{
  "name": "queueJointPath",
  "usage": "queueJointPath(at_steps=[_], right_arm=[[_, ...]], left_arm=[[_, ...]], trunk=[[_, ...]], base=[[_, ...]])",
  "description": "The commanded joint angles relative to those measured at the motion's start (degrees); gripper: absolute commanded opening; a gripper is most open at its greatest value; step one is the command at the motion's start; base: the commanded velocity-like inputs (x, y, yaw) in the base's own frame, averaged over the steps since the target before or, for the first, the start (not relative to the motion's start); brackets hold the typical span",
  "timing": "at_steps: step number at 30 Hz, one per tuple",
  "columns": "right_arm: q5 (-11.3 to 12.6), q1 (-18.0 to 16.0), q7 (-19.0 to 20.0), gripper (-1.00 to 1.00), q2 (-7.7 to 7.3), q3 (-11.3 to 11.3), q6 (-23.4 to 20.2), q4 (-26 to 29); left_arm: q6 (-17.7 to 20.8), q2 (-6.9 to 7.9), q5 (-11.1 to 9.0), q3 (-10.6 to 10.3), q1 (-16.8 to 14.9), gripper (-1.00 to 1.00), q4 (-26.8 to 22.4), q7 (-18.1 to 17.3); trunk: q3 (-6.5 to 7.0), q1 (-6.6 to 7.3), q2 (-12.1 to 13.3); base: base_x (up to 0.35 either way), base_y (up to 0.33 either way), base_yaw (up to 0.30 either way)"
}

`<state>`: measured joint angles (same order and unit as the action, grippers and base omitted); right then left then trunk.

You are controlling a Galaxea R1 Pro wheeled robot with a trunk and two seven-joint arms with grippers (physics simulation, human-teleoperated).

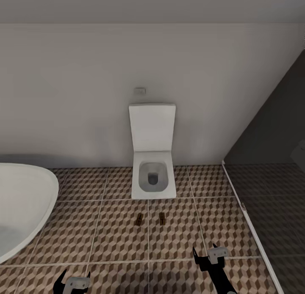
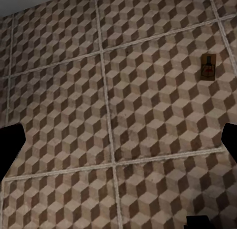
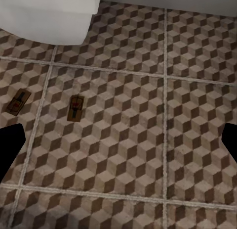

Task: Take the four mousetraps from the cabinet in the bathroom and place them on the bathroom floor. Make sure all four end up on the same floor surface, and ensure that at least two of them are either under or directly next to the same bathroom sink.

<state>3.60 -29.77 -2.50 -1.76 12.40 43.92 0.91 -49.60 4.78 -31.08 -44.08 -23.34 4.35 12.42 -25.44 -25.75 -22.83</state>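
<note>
1. Two black grippers sit at the bottom edge of the head view, the left gripper (image 1: pixel 72 285) low over the tiles and the right gripper (image 1: pixel 210 254) slightly farther forward; both have their jaws spread wide and hold nothing.
2. Beneath them runs the bathroom floor (image 1: pixel 106 239), large square tiles printed with a brown, beige and white cube pattern and pale grout lines.
3. Two small flat tan wooden mousetraps lie on this floor, the left mousetrap (image 1: pixel 139 219) and the right mousetrap (image 1: pixel 162 218), side by side but apart, one on each side of a grout line.
4. Both traps lie a short way in front of a white square-bowled toilet (image 1: pixel 153 182) with its lid raised against the pale wall (image 1: pixel 84 95).
5. From the right wrist view, both boards (image 3: pixel 75 108) (image 3: pixel 19 101) carry dark metal parts and what appears to be a red mark, though the detail is small.
6. From the left wrist view, one trap (image 2: pixel 209 67) lies flat on the tiles.
7. An oval white bathtub (image 1: pixel 21 205) curves in at the left.
8. A dark grey tiled patch (image 1: pixel 275 209) lies at the right, behind a pale strip.
</note>
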Motion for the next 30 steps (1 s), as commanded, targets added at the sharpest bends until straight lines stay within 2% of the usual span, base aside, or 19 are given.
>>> queueJointPath(at_steps=[1, 30], right_arm=[[0.4, 0.0, -0.2, 1.00, 0.00, 0.5, 0.1, 0.0], [0.4, 0.0, -0.2, 1.00, 0.06, 0.5, 0.1, 0.0]], left_arm=[[-0.2, -0.04, -0.1, -0.5, 0.0, 1.00, 0.1, 0.3], [-0.1, -0.04, -0.1, -0.5, 0.0, 1.00, 0.1, 0.3]], trunk=[[0.02, -0.03, -0.1], [2.72, -0.03, -0.1]], base=[[0.000, 0.000, 0.000], [0.000, 0.000, 0.000]])
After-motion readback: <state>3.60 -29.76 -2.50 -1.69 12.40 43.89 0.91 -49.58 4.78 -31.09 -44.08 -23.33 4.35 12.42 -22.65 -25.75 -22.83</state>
